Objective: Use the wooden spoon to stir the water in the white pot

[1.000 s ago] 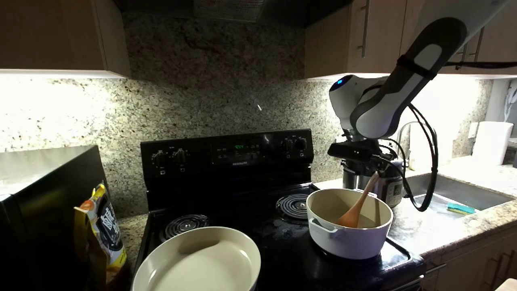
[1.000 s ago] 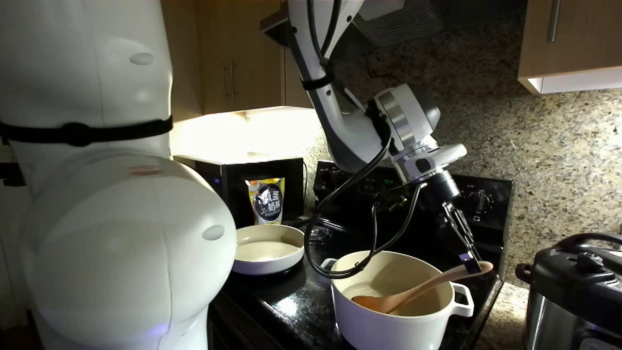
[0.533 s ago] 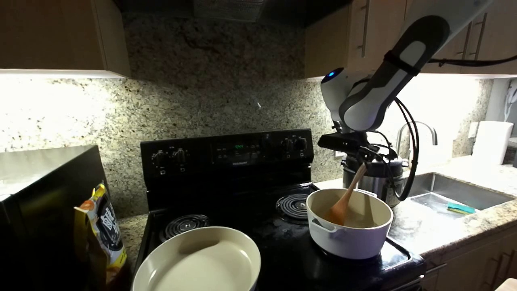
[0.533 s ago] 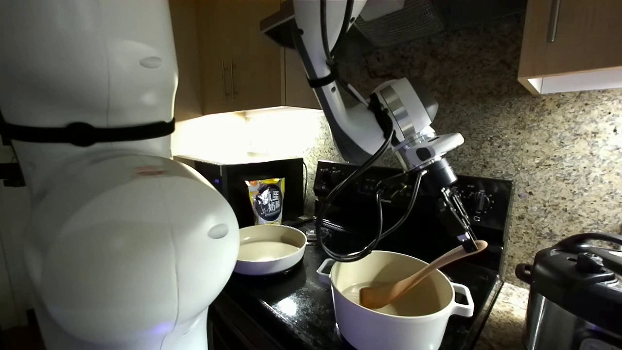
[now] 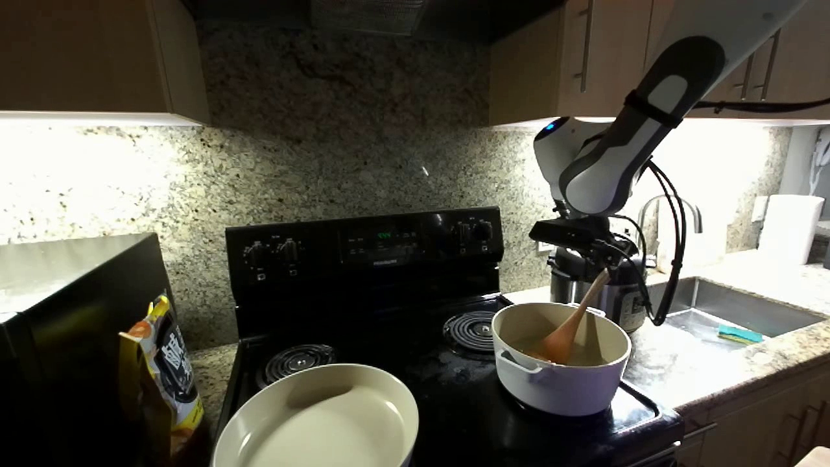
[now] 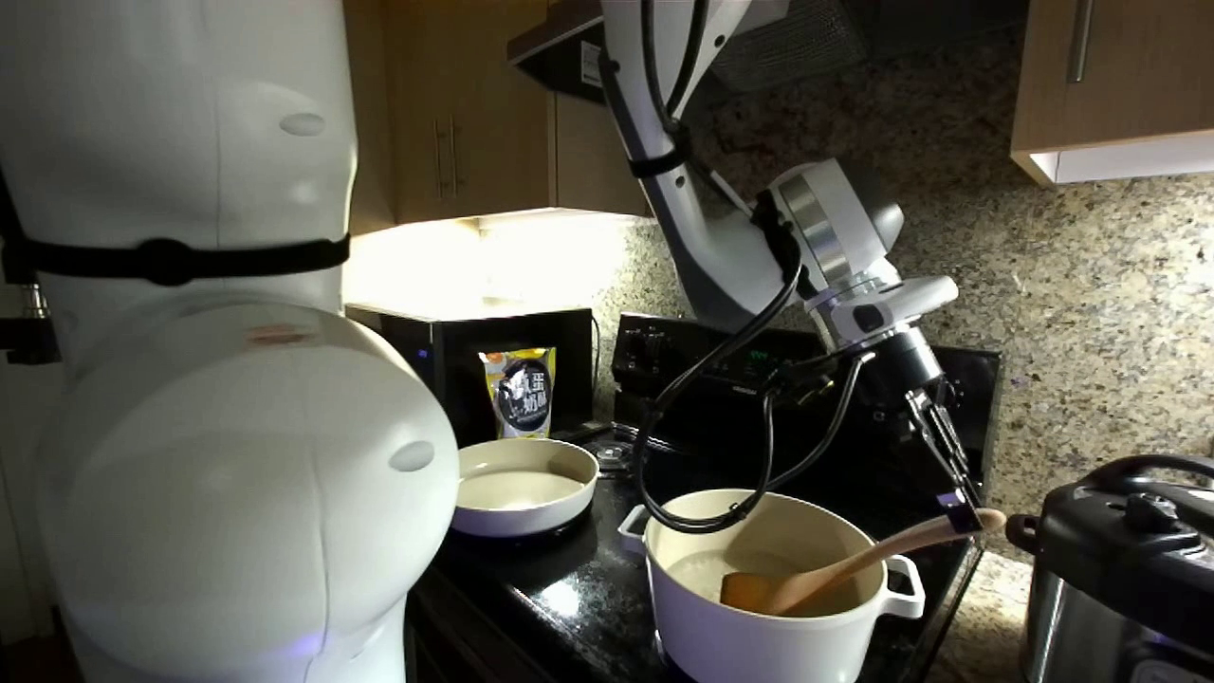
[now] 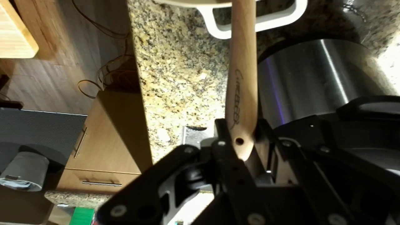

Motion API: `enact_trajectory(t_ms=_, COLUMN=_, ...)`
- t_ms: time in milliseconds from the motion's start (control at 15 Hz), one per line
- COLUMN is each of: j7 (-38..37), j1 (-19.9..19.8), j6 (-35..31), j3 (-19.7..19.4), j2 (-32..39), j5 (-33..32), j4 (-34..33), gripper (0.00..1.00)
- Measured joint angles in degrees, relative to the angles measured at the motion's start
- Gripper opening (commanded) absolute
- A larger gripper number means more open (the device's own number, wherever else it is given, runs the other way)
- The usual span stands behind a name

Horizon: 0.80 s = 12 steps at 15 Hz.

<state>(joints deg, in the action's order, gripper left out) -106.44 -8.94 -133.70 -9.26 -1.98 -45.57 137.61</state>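
Observation:
My gripper point(image 6: 965, 512) is shut on the wooden spoon point(image 6: 844, 574) near the end of its handle, beyond the pot's rim. In the wrist view the handle point(image 7: 242, 62) runs up between both fingers, its hole close to the pads. Slanting down over the side handle, the spoon point(image 5: 570, 327) has its broad head low inside the white pot point(image 5: 557, 395). Around the head a dim tan surface of water point(image 6: 702, 574) shows faintly; how deep the head sits is hard to tell. The pot point(image 6: 759, 650) stands upright on the stove.
A black-and-steel cooker point(image 6: 1091, 579) stands beside the pot, close to my gripper in the wrist view. A shallow cream dish point(image 5: 324, 421) sits on the stove's far side, near a yellow-black bag point(image 6: 522, 394). My arm's cables loop over the pot's rim.
The gripper rose slightly, then came lower and outward toward the cooker, still holding the spoon. The spoon's head swept across inside the pot and partly back. Pot and dish have stayed put.

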Motion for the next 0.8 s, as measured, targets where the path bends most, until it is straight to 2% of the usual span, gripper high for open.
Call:
enact_trajectory(t_ms=333, j7=0.0, j1=-1.4, j6=-0.1, j3=-1.4, j2=-1.1, j5=-2.3, j4=3.9, gripper=0.10)
enact_trajectory(t_ms=800, j7=0.4, j1=0.8, j6=-0.1, j3=1.3, j2=-1.3, j5=-2.2, j4=3.9, gripper=0.10)
